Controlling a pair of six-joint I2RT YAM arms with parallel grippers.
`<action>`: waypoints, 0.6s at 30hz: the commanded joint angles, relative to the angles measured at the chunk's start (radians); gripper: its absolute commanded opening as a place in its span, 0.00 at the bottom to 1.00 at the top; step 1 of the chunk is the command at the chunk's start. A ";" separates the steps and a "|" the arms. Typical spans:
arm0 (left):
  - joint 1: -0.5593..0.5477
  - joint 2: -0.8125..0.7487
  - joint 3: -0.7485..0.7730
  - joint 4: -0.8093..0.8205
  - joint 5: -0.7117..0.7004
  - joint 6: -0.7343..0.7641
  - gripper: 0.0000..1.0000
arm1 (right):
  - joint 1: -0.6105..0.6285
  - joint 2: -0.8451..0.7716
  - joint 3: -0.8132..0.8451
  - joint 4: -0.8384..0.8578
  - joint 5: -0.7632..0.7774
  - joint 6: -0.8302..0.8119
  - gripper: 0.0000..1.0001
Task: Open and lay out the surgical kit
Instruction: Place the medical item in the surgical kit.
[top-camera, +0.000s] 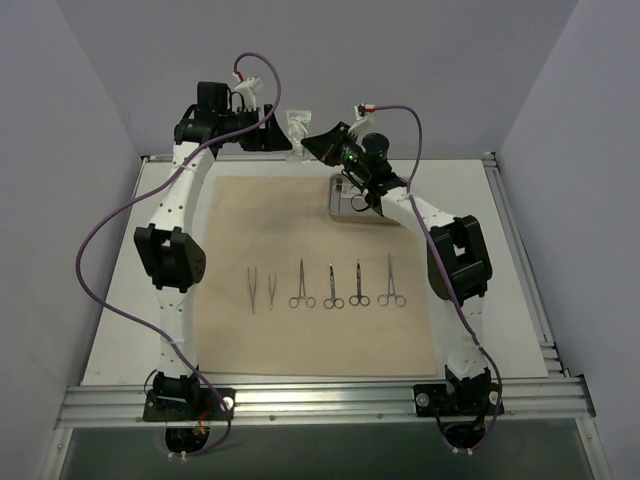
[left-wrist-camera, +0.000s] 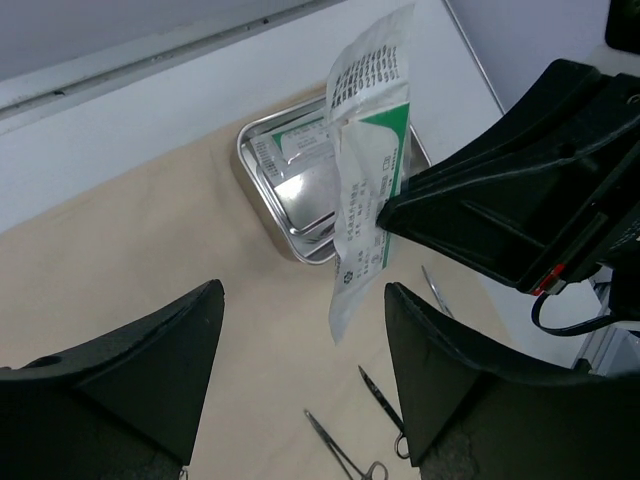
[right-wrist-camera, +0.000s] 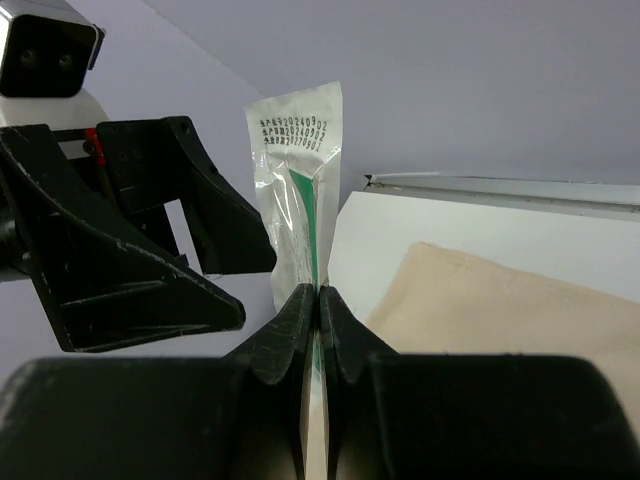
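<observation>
Near edge: both arm bases bolted to the frame, purple cables looping up.

Mid-table (top-camera: 120, 300): beige cloth (top-camera: 300, 225) spread flat. On it, one row: two tweezers (top-camera: 253, 290) on the left, four scissor-handled clamps (top-camera: 332, 287) to their right, all apart and lying roughly parallel.

Further back, at the cloth's far right: steel tray (left-wrist-camera: 243, 160), partly hidden from above by the right arm. A second packet (left-wrist-camera: 285, 150) lies inside it.

Far edge, in the air: right gripper (right-wrist-camera: 318, 300), fingers pinched tight on the lower part of a white packet (left-wrist-camera: 365, 140) held upright. Left gripper (left-wrist-camera: 305, 300) faces it, just beside, fingers spread wide with nothing between them.

Packet markings: green band down the middle. Two short lines of dark print at the top, each ending in digits. The first seems to read 20240902. The small print lower down is unreadable.
</observation>
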 joint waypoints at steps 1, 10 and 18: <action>0.010 -0.014 0.020 0.153 0.062 -0.089 0.74 | 0.000 -0.004 0.049 0.108 -0.042 0.034 0.00; -0.007 0.002 0.011 0.165 0.044 -0.106 0.60 | 0.010 0.019 0.073 0.121 -0.070 0.049 0.00; 0.001 -0.001 -0.011 0.177 0.013 -0.142 0.09 | 0.021 0.062 0.109 0.121 -0.116 0.082 0.00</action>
